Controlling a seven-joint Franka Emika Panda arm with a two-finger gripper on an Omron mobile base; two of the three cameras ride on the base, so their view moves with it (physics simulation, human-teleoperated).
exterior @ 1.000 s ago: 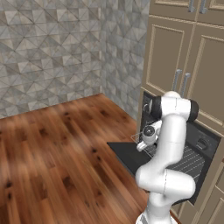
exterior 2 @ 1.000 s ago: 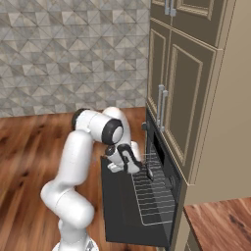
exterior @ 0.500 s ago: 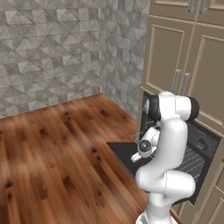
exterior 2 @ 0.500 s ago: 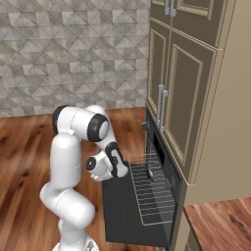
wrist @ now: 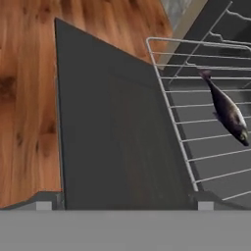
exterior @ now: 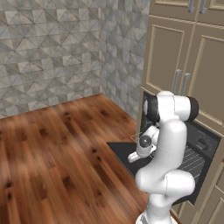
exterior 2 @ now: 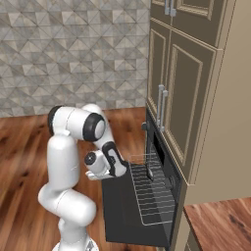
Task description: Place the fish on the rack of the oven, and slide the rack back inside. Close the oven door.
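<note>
Hand view, left to right. Brown wood-plank floor (wrist: 24, 98) at far left. Next, the broad flat dark grey-black oven door (wrist: 112, 142), folded down flat and open. To its right, the silver wire rack (wrist: 196, 122) with thin parallel bars and a raised rim, pulled out over the door. On the rack lies the small dark slender fish (wrist: 226, 110), on the bars near the right side, tail toward the top of this view, head toward the lower right. Nothing touches the fish.

Right base view: white arm with dark joints at left; its two-finger gripper (exterior 2: 122, 169) hangs at the far left corner of the door (exterior 2: 122, 206), just beside the rack's left rim (exterior 2: 152, 191). Fingers released, spread wide, holding nothing. Fish too small to make out here.

Right of the rack, the dark built-in oven (exterior 2: 164, 166) sits under tall beige cabinet doors with metal bar handles (exterior 2: 181, 98).

Left base view: arm stands in front of the oven (exterior: 201, 144); door (exterior: 124, 153) down, rack (exterior: 192, 159) partly hidden behind the arm.
</note>
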